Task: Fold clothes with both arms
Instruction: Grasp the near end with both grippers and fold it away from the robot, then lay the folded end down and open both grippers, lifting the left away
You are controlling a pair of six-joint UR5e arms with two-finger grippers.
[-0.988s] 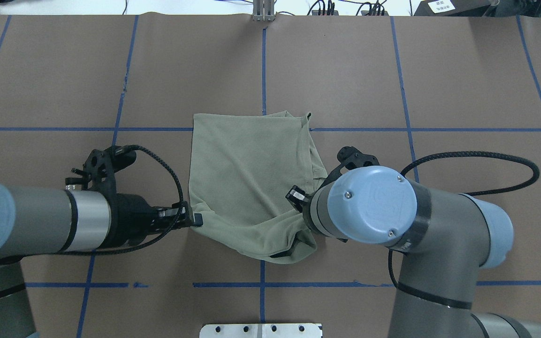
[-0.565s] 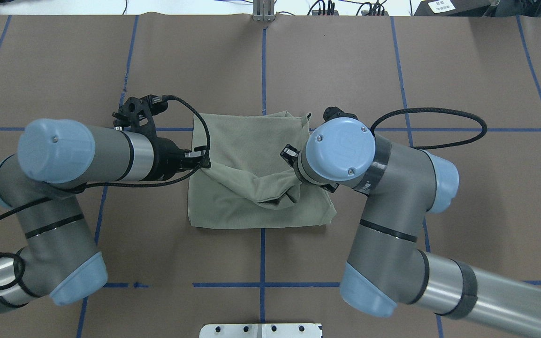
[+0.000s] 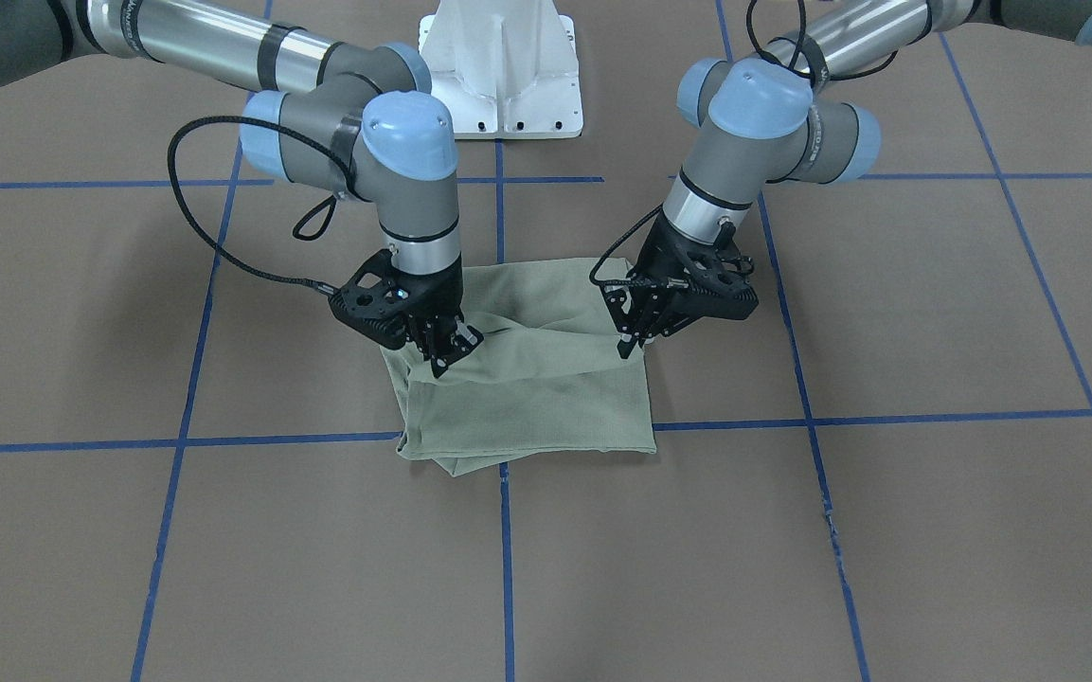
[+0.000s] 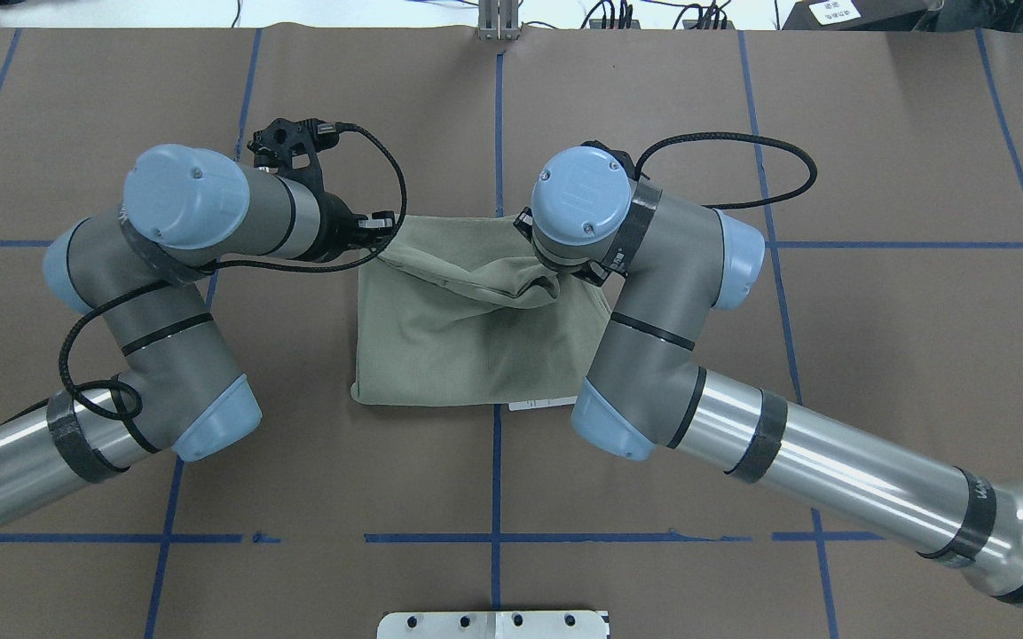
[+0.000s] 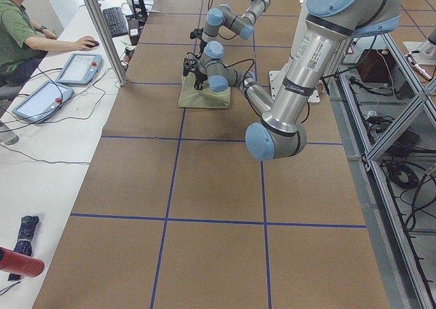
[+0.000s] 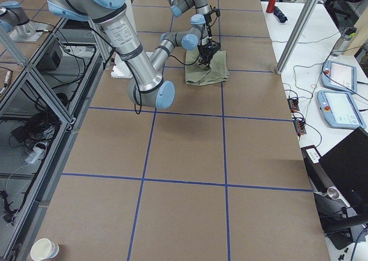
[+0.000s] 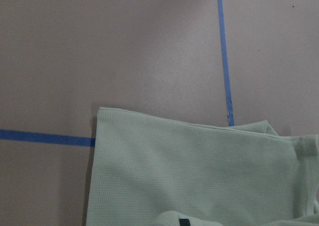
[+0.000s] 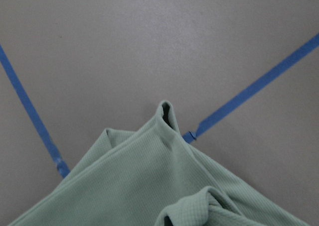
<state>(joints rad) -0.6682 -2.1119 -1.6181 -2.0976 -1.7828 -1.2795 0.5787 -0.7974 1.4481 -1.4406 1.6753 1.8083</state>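
Step in hand: one half of the shirt (image 3: 546,398) is judged to be partway through being carried over the other half, which lies flat.
Left end effector (image 3: 623,347): closed to a thin pinch on one corner of the lifted edge, with the cloth hanging directly below its tips.
Right end effector (image 3: 444,362): closed in the same way on the opposite corner; in the overhead view it is hidden beneath its own wrist.
Shirt position: spread on the worktop (image 3: 223,530), below and between the two end effectors. The lifted edge sags in the span from one to the other.
Tension: the sag would be better taken out by easing the end effectors slightly apart before the edge is lowered, or a crease is likely to be pressed in.
Alignment: the lower layer's edge shows just ahead of each end effector in the wrist views, and each held corner should be brought over the corner ahead of it.
Lowering: both sides should be brought down level and together, so that the fold line behind them is kept straight.
Release: opening is best left until the cloth rests on the layer beneath.
Risk: a white tag (image 4: 539,405) pokes out at the edge behind the right end effector and may be left exposed.
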